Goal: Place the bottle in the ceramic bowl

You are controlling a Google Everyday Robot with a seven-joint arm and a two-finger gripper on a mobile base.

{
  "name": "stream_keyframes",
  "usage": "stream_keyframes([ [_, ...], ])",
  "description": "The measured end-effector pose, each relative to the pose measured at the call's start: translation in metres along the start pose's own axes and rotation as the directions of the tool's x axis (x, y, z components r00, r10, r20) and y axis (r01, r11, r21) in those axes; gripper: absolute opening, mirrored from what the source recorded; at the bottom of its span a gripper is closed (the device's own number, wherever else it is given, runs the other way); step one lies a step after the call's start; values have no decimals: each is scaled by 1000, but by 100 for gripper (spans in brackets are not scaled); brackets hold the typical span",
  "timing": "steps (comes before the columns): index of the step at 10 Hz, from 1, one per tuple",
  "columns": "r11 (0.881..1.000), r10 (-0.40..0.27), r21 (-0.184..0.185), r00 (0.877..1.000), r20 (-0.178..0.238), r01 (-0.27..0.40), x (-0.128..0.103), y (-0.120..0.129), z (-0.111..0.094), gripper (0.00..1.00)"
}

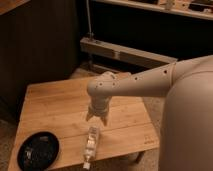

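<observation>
One view only. Camera sat high by robot's own body, looked down and forward over table (pixel 55 100). Arm (pixel 150 82) and body shell bulked close at right of frame. Table lay at mid range. Gripper (pixel 97 120) hung near centre, just above bottle (pixel 91 142); bowl (pixel 38 150) sat at lower left.

dim warm light, dark background; pale claw (pixel 97 120) over the table (pixel 50 102).
</observation>
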Motion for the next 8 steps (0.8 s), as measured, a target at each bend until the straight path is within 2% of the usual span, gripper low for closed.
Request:
stream_keyframes([
  [3, 1000, -19, 23, 999, -25, 20, 12, 14, 21, 65],
  [8, 998, 23, 60, 999, -46, -20, 24, 8, 53, 65],
])
